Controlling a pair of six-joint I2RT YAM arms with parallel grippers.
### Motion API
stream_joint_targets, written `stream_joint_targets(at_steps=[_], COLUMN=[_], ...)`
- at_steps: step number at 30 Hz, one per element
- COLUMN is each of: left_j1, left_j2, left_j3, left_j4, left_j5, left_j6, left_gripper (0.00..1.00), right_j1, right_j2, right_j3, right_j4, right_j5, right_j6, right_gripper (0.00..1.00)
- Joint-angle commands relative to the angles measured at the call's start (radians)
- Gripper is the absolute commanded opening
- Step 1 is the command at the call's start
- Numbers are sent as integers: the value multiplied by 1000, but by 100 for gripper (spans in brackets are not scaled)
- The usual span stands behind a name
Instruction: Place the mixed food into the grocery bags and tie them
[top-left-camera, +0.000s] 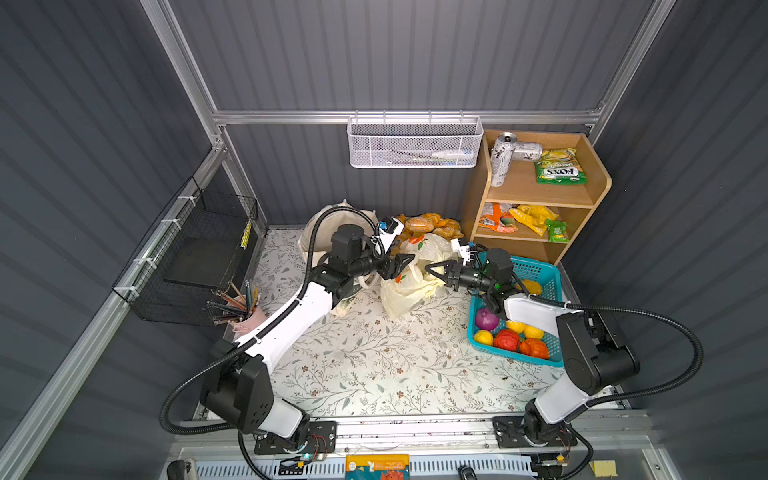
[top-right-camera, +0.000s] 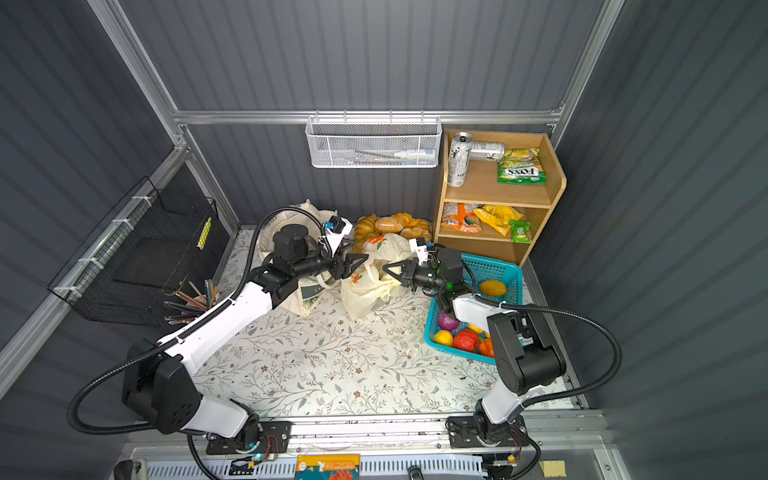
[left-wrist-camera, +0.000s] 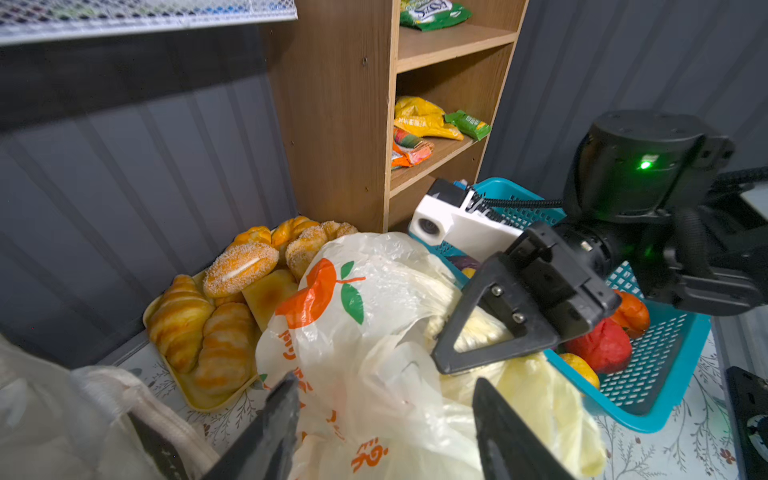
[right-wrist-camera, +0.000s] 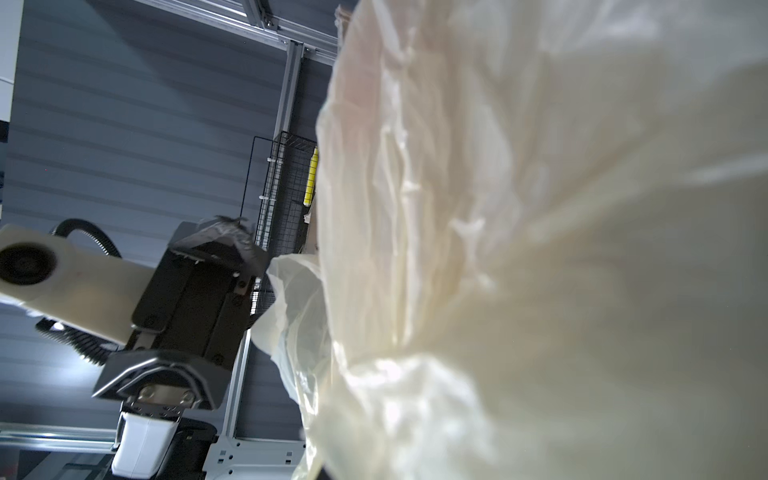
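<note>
Plastic is the whole story here. The cream-yellow plastic bag (top-left-camera: 411, 286) with the orange fruit print sits mid-table, slumped and crinkly, squeezed between the two arms. The right gripper (top-left-camera: 429, 268) is pinched closed on a bunched bit of the film on its side. My guess is that's there to keep the floppy top from collapsing, since thin film won't stand up by itself. Its wrist camera sees mostly bag, with the left gripper and the wall beside it, so that fits.

The left gripper (left-wrist-camera: 384, 386) has its jaws spread apart, holding nothing, with the fingers either side of the bag's near edge. To me it looks lined up to grab the opposite handle, either to spread the mouth or to start a knot. I can't tell which.

The canvas tote (left-wrist-camera: 50, 415) sits slouched just behind the left arm, untouched. The purple onion (top-left-camera: 487, 319) lies in the turquoise basket (top-left-camera: 544, 270) with some red and yellow toy produce, right beside the bag. A green FOX'S packet (top-left-camera: 561, 170) is up on the wooden shelf (top-left-camera: 536, 195). So I reckon packing is far from finished. What's inside the plastic bag isn't visible.
</note>
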Motion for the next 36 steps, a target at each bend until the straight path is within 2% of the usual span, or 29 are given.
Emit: stream_joint_targets(at_steps=[1,4,7,10,18,25,30,36], left_j1=[-8,-28,-33,-43,-154,-185,-170,-49], left_j2=[39,84,105,120,193,256,170,-1], left_j3=[1,2,-41,-79,-65,-28,-53,-151], left_j4=[-3,-15,2,38,44,68,27,54], left_j5=[29,-17,-80,-46,-24,-32,-151,-98], left_j6=[-36,-52,-74,-104,-88,-115,-64,-114], left_gripper=[67,65,55,52,51,51,53,54], right_j1=[-8,-8,-10,-12,-11,-10,-22,-32], right_j2=[-4,3,3,11,47,46,38,33], right_j3=[-10,-11,-13,-4,7,5,-17,-40], right_j4=[103,141,190,241,309,321,320,328], right_j5=[-75,-93,-104,-129,-134,-160,-165,-156], right_j6=[-12,-14,-14,-13,-10,-10,-11,-11], right_gripper=[0,0,0,0,0,0,0,0])
